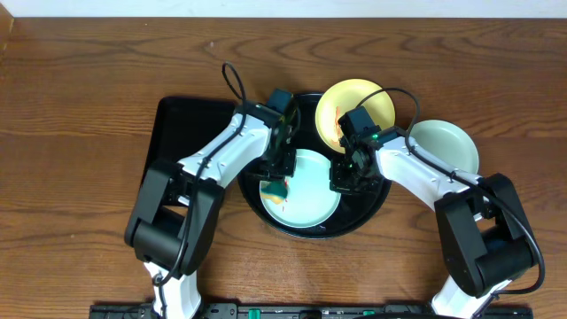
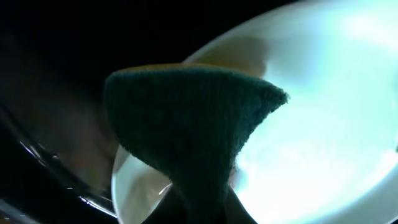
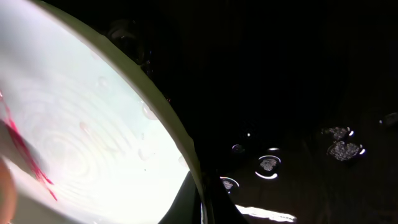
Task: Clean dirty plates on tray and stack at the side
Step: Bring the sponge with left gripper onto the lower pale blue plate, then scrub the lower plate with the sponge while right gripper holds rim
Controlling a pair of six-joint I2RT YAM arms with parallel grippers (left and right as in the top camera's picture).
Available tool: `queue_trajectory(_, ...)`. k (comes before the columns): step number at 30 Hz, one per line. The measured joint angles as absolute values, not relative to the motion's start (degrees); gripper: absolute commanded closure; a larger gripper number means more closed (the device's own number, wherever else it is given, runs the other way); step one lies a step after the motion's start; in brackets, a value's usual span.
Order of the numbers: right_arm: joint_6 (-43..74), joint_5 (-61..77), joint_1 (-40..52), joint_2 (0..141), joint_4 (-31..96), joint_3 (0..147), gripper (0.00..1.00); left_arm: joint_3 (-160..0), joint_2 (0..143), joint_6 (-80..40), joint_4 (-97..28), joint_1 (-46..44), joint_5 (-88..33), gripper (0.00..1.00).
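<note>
A pale mint-blue plate lies in the round black tray. My left gripper is shut on a green and yellow sponge and presses it on the plate's left part. In the left wrist view the sponge covers part of the plate. My right gripper is shut on the plate's right rim. A red smear shows on the plate. A pale yellow plate with a red smear rests on the tray's back rim. Another pale plate sits on the table to the right.
A smaller rectangular black tray lies left of the round tray, under my left arm. Water drops lie on the round tray's floor. Brown wooden table all around.
</note>
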State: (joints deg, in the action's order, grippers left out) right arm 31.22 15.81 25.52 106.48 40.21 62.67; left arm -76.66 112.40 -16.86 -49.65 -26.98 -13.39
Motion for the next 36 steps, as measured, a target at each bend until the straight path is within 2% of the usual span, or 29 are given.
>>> queue_trajectory(7, 31.2, 15.7, 25.5, 106.5, 40.1, 62.7, 0.99, -75.9, 113.0, -21.2, -47.2, -28.4, -14.9, 0.93)
queue_trajectory(12, 31.2, 15.4, 25.5, 106.5, 40.0, 62.7, 0.99, -73.2, 113.0, -19.8, -41.7, -30.9, -18.2, 0.93)
queue_trajectory(20, 31.2, 15.5, 25.4, 106.5, 39.9, 62.7, 0.99, -72.7, 112.9, -19.0, -40.6, -30.0, -20.7, 0.93)
queue_trajectory(30, 31.2, 15.9, 25.4, 106.5, 38.4, 62.7, 0.98, -72.2, 112.9, -19.0, -34.1, -27.3, -17.7, 0.93)
queue_trajectory(36, 31.2, 16.1, 25.4, 106.7, 38.5, 62.9, 0.99, -72.8, 112.9, -22.5, -36.9, -27.7, -17.0, 0.93)
